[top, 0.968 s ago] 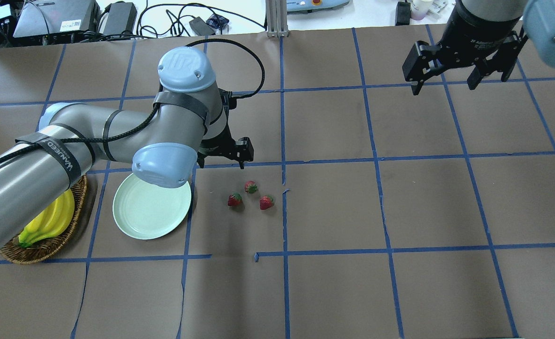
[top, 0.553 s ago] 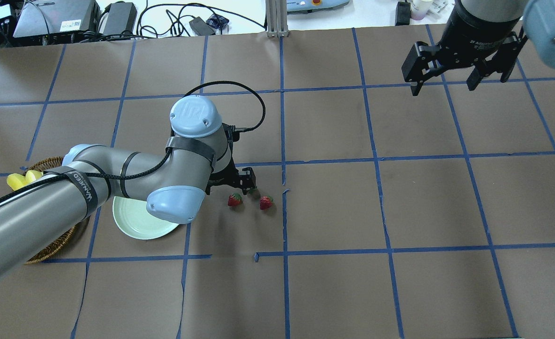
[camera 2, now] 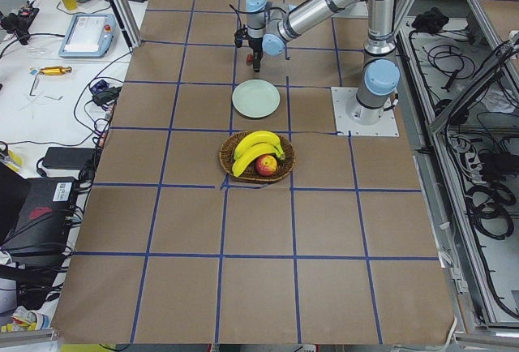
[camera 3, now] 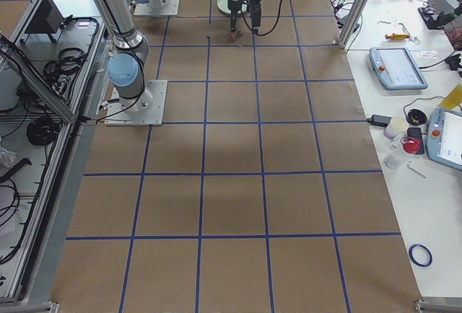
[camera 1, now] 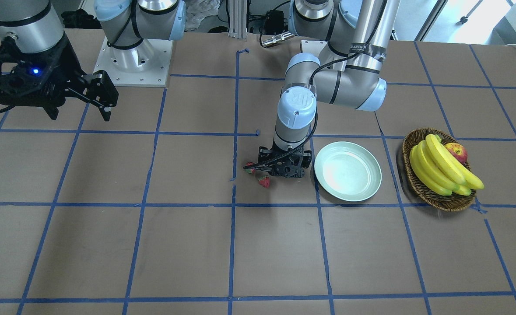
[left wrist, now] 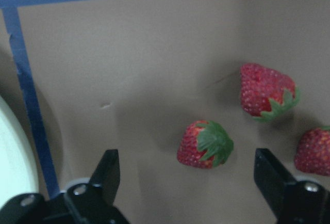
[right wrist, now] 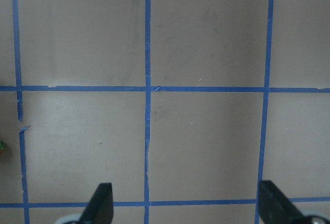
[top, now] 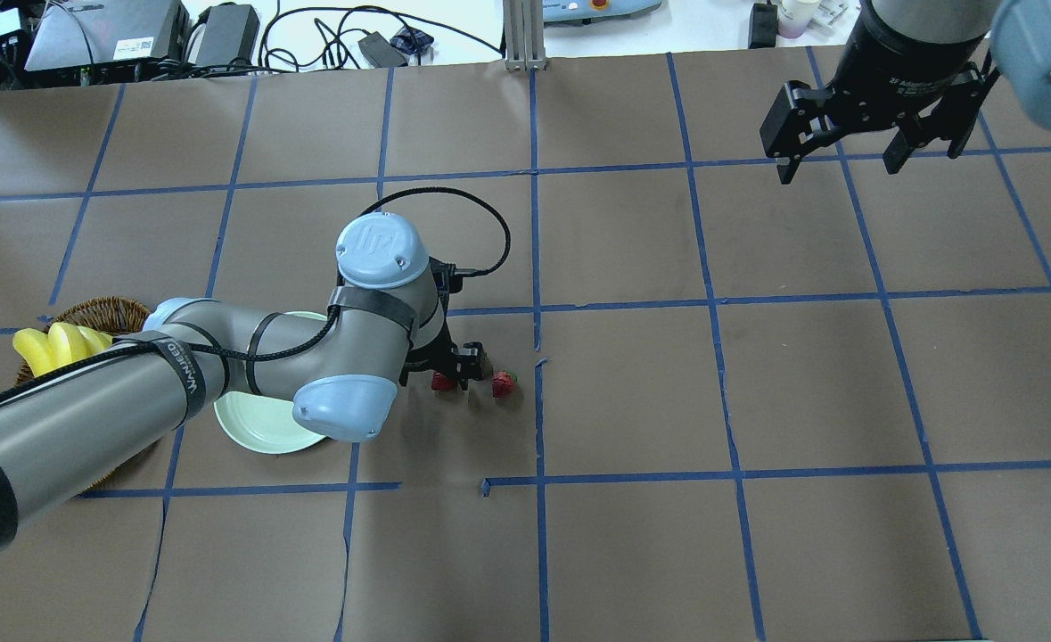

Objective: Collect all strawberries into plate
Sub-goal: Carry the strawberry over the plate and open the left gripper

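Observation:
Three strawberries lie close together on the brown table. In the left wrist view one strawberry (left wrist: 203, 144) lies between the open fingers of my left gripper (left wrist: 186, 163), with a second (left wrist: 265, 90) and a third (left wrist: 313, 150) to its right. From overhead my left gripper (top: 458, 370) is low over them; one strawberry (top: 442, 382) and another (top: 504, 382) show, the third is mostly hidden. The pale mint plate (camera 1: 347, 173) sits empty right beside this gripper, partly under the arm from overhead (top: 258, 428). My right gripper (top: 837, 152) is open and empty, high and far away.
A brown wicker basket (camera 1: 437, 199) with bananas (camera 1: 437, 164) and a red-yellow apple (camera 1: 457, 152) stands beyond the plate. Blue tape lines cross the table. The right wrist view shows my right gripper (right wrist: 186, 203) over bare taped table.
My left arm has swung toward the strawberries and lowered its open gripper onto them. It now covers more of the plate from overhead. The right arm has not moved.

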You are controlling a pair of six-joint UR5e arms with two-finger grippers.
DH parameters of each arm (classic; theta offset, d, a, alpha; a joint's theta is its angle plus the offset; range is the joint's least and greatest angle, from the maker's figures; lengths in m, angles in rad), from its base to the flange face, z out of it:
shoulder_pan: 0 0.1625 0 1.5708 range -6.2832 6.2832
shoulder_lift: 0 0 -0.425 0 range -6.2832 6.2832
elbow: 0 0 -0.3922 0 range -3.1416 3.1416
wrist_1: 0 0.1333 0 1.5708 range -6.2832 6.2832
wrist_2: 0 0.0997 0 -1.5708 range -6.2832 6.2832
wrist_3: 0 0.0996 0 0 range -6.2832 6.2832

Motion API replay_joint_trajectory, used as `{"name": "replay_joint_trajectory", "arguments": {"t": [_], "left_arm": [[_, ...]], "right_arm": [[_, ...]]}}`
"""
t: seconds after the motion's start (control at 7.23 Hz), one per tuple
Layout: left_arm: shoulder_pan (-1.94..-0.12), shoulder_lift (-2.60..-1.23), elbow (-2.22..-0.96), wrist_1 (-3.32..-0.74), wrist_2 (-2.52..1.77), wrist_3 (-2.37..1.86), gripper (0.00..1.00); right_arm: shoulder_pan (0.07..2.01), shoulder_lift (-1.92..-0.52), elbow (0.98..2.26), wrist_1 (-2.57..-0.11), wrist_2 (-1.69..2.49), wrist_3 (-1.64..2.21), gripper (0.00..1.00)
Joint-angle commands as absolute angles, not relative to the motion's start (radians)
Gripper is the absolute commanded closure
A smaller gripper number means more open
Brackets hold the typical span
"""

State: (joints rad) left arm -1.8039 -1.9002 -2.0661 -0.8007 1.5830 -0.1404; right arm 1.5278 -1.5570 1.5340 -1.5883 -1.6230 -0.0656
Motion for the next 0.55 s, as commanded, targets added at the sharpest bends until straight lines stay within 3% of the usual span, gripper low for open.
{"name": "replay_joint_trajectory", "arguments": {"t": [0.0,0.42], "left_arm": [[-1.810,-1.910,-2.060,-0.789,1.583,-0.144,1.00],[-1.815,-1.904,-2.040,-0.785,1.589,-0.147,1.00]], "right_arm": [[1.528,-1.559,1.534,-1.588,-1.623,-0.066,0.00],[1.528,-1.559,1.534,-1.588,-1.623,-0.064,0.00]]}}
